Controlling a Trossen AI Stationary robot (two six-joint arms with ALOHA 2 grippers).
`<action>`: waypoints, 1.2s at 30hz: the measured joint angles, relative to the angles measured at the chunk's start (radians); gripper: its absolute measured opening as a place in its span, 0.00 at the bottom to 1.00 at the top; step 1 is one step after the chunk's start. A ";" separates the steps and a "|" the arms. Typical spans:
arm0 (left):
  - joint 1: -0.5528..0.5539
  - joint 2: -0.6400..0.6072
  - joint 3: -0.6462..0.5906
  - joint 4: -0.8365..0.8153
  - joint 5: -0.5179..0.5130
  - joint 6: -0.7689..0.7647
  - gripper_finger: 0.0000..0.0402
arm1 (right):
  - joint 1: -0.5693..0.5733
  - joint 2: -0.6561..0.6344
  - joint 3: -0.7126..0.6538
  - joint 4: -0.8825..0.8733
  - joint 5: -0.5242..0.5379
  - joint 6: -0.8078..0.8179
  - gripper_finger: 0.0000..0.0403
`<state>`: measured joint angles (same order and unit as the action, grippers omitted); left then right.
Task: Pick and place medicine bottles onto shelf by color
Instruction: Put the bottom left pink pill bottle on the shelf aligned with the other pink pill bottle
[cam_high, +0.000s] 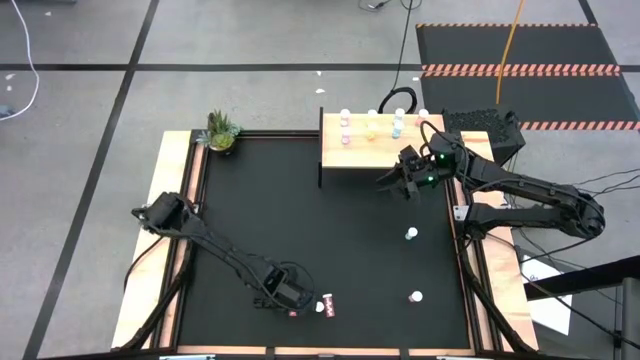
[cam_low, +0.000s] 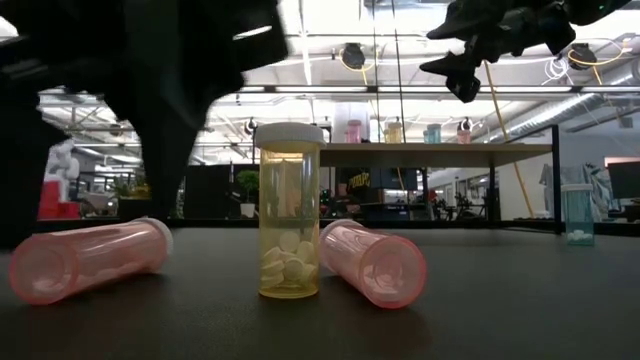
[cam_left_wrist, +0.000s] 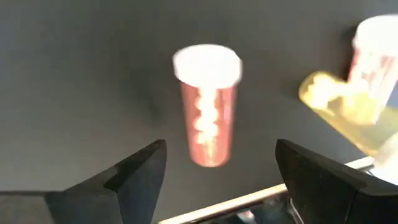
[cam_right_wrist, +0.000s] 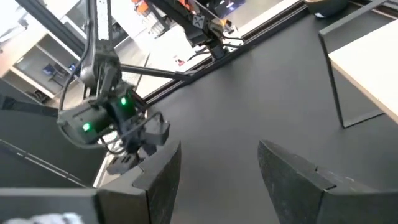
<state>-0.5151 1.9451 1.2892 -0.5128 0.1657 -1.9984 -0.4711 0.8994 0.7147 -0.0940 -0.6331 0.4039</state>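
Hovering: the left gripper (cam_left_wrist: 217, 171) hung low over the near edge of the black table (cam_high: 300, 220), jaws apart and empty, a pink bottle (cam_left_wrist: 207, 102) lying on its side between and just ahead of the fingers
Near cluster: in the low view a yellow bottle (cam_low: 289, 212) stood upright between two pink bottles on their sides (cam_low: 88, 260) (cam_low: 374, 262); which of the two the left wrist camera faced could not be told
Right arm: the right gripper (cam_high: 405, 180) sat in the air just off the shelf's front right corner, jaws apart, nothing held
Shelf: the shelf (cam_high: 360, 160) stood at the far edge of the table with bottles lined up along its back, pink (cam_high: 345, 127), yellow (cam_high: 372, 127) and teal (cam_high: 398, 126) among them
Loose bottles: two more bottles (cam_high: 411, 234) (cam_high: 416, 297) stood on the table's right side, well apart from the shelf
Risk, rolling: the lying pink bottle was round and would probably roll away if one finger touched it first
Risk, neighbours: the yellow bottle stood just beside, so a wide or skewed approach could knock it over
Risk, grip: closing near the white cap rather than mid-body could let the bottle pivot and slip out on the lift
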 joint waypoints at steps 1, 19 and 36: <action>-0.007 0.010 0.000 0.011 0.007 -0.001 0.75 | -0.005 0.000 0.000 0.000 0.000 0.000 0.52; -0.003 0.062 0.009 -0.033 0.033 0.040 0.35 | -0.060 0.001 0.000 -0.024 -0.011 -0.031 0.52; 0.012 0.005 0.001 -0.120 -0.126 0.187 0.28 | -0.060 0.001 0.000 0.020 0.000 -0.024 0.52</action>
<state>-0.5034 1.9505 1.2900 -0.6326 0.0396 -1.8113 -0.5308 0.9001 0.7147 -0.0738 -0.6331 0.3801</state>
